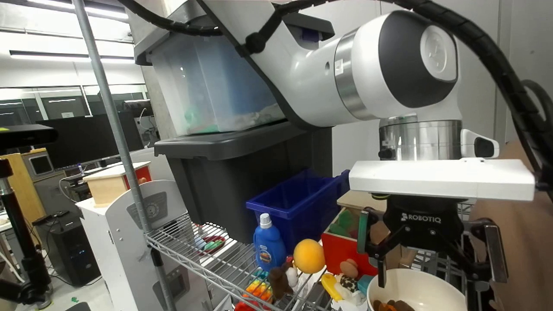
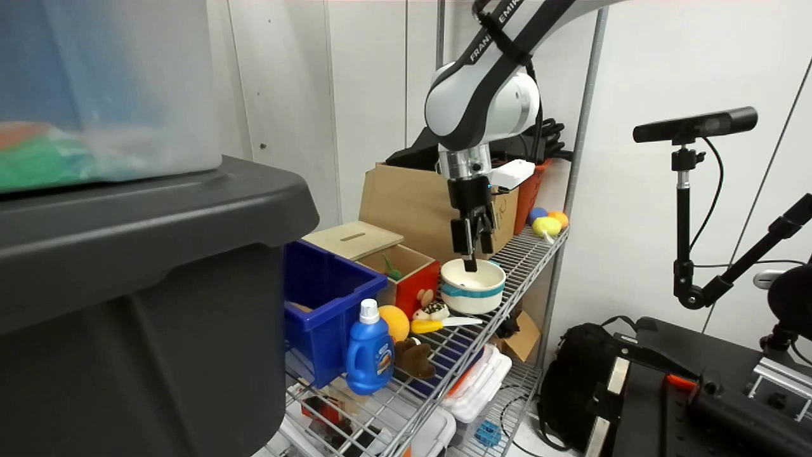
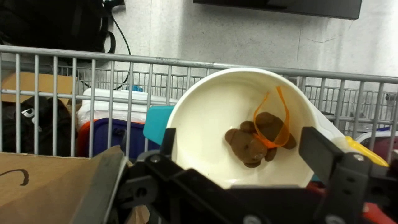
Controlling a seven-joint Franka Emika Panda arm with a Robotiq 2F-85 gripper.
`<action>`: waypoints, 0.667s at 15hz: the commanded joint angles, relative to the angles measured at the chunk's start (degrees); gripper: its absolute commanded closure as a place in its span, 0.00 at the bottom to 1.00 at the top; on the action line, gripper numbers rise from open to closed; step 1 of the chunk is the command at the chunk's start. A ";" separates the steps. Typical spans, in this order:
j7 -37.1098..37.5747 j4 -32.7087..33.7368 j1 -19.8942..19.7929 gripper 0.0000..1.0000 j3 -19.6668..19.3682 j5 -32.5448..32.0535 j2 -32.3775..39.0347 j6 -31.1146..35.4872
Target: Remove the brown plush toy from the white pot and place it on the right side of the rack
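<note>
There's the brown plush toy (image 3: 248, 146), a small orange-ribboned bear, lying off-centre down in the white pot (image 3: 199, 133), which is round, smooth-rimmed, teal-handled and stands upright on the silver wire rack (image 2: 463, 339).

Near the edge of the rack (image 3: 140, 59) sits the white pot (image 3: 200, 127), the brown plush toy (image 3: 248, 145) lying inside with its orange ribbon (image 3: 283, 137). Above, the gripper (image 3: 244, 144) hangs spread wide.

White pot (image 3: 210, 124) open from above; wooden box (image 2: 411, 285), cardboard box (image 2: 409, 203) crowd sides.
</note>
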 commanded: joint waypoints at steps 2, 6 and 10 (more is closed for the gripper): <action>-1.93 4.62 -0.47 0.00 1.05 0.99 2.40 -3.35; -2.04 6.19 -0.01 0.00 1.95 1.15 3.58 -3.99; -2.17 7.66 0.12 0.00 2.60 1.27 4.79 -4.77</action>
